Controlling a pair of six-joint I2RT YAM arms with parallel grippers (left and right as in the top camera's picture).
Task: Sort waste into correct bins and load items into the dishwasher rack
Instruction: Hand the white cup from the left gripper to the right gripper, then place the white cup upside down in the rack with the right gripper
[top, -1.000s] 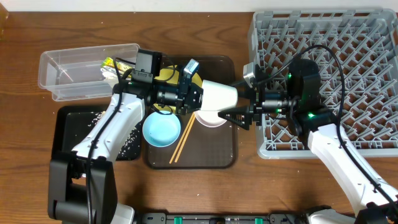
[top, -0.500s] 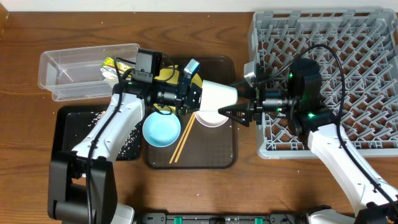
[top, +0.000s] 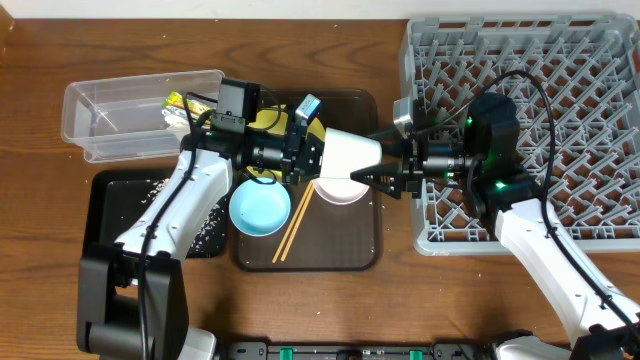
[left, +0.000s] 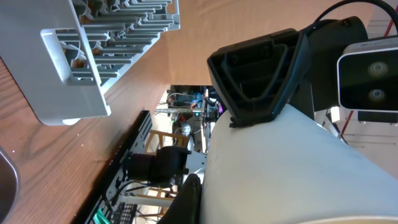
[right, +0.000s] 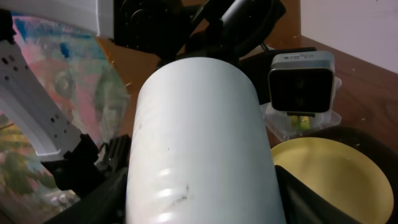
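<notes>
The white cup (top: 352, 153) hangs on its side over the brown serving tray, held between both grippers. My left gripper (top: 315, 152) is shut on its left end. My right gripper (top: 378, 178) has come in from the right, and its fingers press both sides of the cup (right: 199, 143). The cup fills the lower right of the left wrist view (left: 280, 168). Under it on the tray are the white bowl (top: 340, 191), the light blue bowl (top: 259, 208), the chopsticks (top: 293, 225) and the partly hidden yellow plate (top: 268, 120). The grey dishwasher rack (top: 560, 100) stands at the right.
The clear tub (top: 120, 115) at the back left holds the green-and-orange wrapper (top: 175, 102). The black tray (top: 110, 200) in front of it has white rice bits (top: 210, 225). The brown serving tray (top: 340, 250) lies between the bins and the rack.
My right gripper has stayed at the cup's free end and its fingers have narrowed around it. The left arm and the cup have stayed still.
</notes>
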